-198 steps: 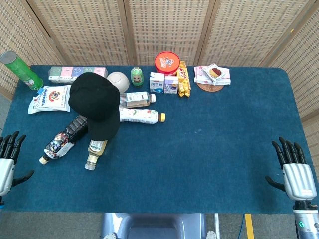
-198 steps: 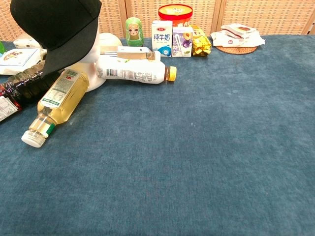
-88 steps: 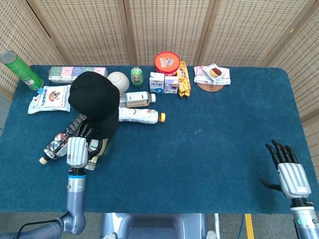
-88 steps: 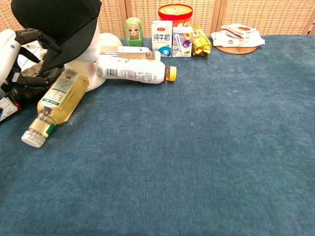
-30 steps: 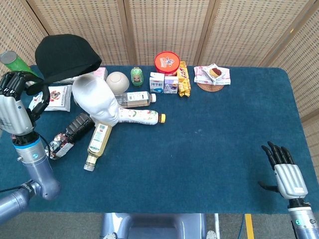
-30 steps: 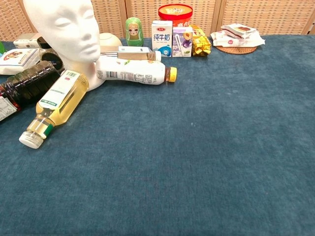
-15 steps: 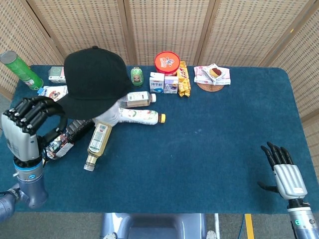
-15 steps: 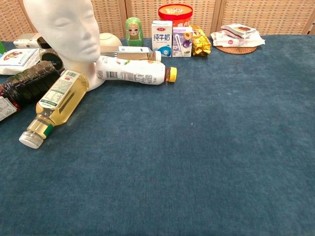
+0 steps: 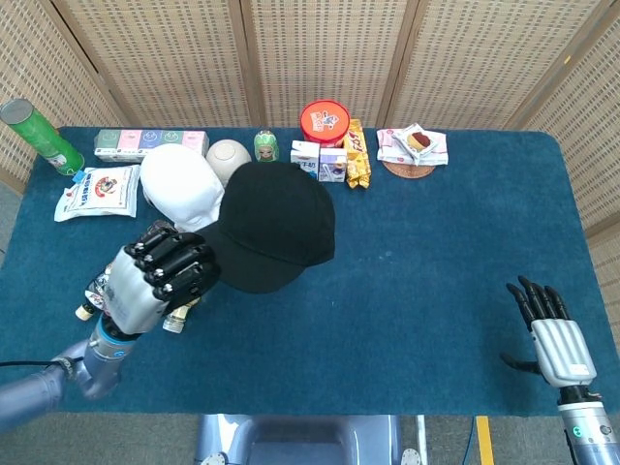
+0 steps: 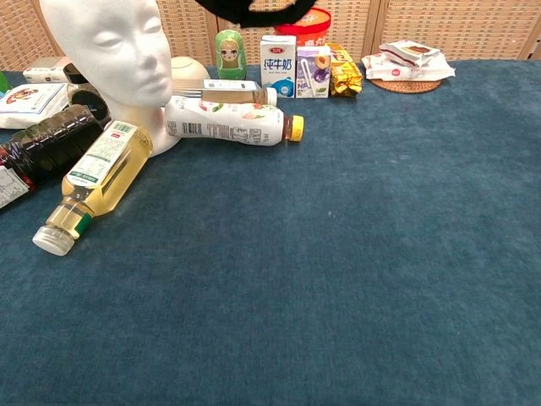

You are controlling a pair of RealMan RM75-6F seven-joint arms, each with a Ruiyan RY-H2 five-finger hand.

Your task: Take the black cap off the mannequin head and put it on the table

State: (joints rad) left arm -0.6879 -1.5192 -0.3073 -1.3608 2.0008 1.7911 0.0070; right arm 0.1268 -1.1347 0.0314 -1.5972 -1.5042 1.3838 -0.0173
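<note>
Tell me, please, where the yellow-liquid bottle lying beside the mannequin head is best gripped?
Grip the yellow-liquid bottle around its labelled middle, coming from above. It lies on its side, white cap toward the table's near edge, base against the mannequin head, with a dark bottle close along one side, so a sideways approach looks crowded.

Both hands look the same: silvery-grey ribbed metal backs with black fingers point(image 9: 174, 254). The left hand point(image 9: 153, 276) sits on a blue-grey round forearm. The right hand point(image 9: 554, 334) has a grey wrist with a tiny green light on it.
</note>
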